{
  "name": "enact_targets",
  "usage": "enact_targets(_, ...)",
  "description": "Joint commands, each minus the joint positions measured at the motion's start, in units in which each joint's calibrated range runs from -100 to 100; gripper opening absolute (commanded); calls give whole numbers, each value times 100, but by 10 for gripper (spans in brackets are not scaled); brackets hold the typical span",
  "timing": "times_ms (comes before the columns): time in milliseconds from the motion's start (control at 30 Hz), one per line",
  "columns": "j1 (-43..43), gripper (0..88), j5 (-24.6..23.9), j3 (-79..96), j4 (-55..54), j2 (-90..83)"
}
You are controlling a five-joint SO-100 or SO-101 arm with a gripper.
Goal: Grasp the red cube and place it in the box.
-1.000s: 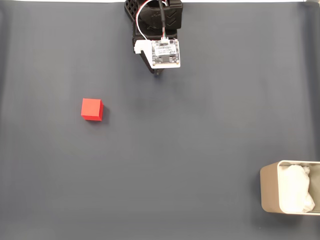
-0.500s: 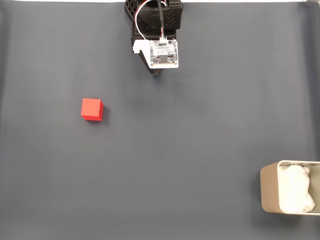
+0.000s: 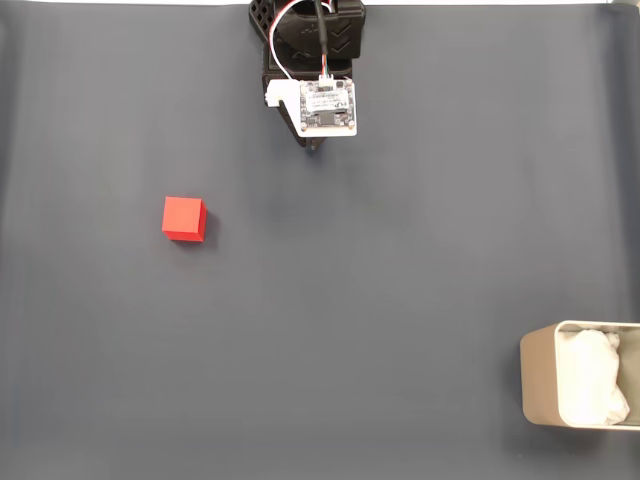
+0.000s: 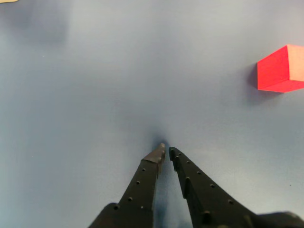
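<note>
Dark grey-blue matte tabletop (image 3: 400, 300), evenly lit, soft shadows

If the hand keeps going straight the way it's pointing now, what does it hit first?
Probably just the bare table mat. The hand, fingers nearly closed, points up the wrist view, and the red cube sits well off to the right of that line.

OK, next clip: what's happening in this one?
A single robot arm sits at the top edge of the dark table in the fixed view, its gripper nearly closed and holding nothing. The red cube lies untouched on the mat, off to the left. The box, with white padding inside, sits at the lower right corner. No grasp has begun.
</note>
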Motion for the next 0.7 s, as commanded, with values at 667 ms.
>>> enact_targets(667, 81, 0, -78, -457, -2273, 52)
